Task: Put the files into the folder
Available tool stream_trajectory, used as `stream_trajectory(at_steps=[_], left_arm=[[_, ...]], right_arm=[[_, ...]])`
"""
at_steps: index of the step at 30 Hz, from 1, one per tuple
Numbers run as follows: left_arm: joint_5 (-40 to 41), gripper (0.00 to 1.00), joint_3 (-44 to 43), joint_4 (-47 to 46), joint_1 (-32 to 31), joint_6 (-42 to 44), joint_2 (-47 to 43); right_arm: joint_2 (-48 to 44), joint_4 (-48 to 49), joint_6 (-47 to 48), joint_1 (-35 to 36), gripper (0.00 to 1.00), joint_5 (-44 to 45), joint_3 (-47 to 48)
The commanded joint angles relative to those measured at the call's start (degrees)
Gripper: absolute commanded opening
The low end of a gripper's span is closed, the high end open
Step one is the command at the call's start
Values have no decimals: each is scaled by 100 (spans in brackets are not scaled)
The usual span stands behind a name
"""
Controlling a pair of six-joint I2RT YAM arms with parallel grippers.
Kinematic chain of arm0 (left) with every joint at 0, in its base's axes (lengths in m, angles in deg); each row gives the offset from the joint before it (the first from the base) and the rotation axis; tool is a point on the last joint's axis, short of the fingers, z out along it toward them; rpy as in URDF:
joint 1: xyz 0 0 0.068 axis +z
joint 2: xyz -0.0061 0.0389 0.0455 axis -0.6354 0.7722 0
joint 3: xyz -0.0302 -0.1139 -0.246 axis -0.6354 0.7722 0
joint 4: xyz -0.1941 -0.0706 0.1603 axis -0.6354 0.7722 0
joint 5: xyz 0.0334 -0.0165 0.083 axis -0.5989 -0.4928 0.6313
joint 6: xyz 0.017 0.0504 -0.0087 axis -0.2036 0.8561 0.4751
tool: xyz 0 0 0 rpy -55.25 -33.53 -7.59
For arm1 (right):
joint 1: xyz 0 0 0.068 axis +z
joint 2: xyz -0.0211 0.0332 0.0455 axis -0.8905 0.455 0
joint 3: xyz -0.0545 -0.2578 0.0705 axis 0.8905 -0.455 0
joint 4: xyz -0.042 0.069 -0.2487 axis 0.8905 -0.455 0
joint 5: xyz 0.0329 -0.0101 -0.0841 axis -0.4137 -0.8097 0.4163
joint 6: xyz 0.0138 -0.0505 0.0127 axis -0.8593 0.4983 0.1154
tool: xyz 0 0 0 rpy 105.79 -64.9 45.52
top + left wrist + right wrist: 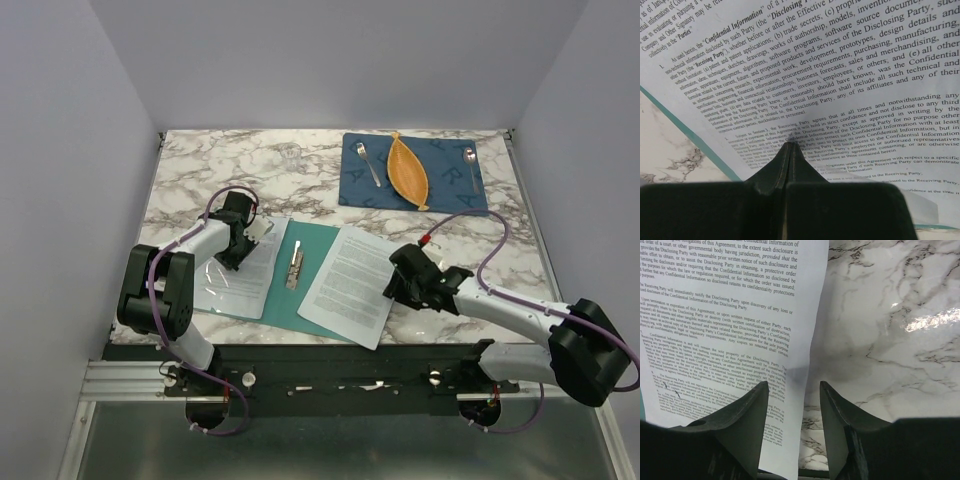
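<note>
Top external: teal folder (pixel 312 290) open flat on marble tabletop (pixel 200 180). 2 files: left sheet (pixel 240 285) on its left half, right sheet (pixel 350 283) overlapping its right edge. Left wrist: left arm (pixel 205 242) jaws pressed together, tips over printed text. Right wrist: right arm (pixel 500 305) jaws spread, straddling right sheet's edge.

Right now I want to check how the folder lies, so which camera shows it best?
The top camera: the green folder lies flat on the table, with sheets overlapping both sides. The left wrist camera catches only its thin green edge. The right wrist camera shows just a sheet and the table.
</note>
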Motion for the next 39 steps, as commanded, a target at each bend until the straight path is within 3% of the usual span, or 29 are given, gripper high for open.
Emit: stream_trajectory(at_steps=[1,5,8,12,14,39], left_arm=[[93,0,24,-16,-3,-37,46],[93,0,15,-7,-3,-46,37],[93,0,6,11,-3,-46,46],[101,0,-3,28,-3,-54,46],[110,0,-3,28,-3,-54,55],[198,0,120,28,-3,69,-16]], right_arm=[[-35,-120,-97,-5,53,303,-127],[53,21,-79,-5,49,268,-153],[158,240,-9,-5,38,242,-162],[343,478,149,-5,9,180,-30],[457,566,245,-5,2,171,93],[1327,997,185,136,1,-479,823]])
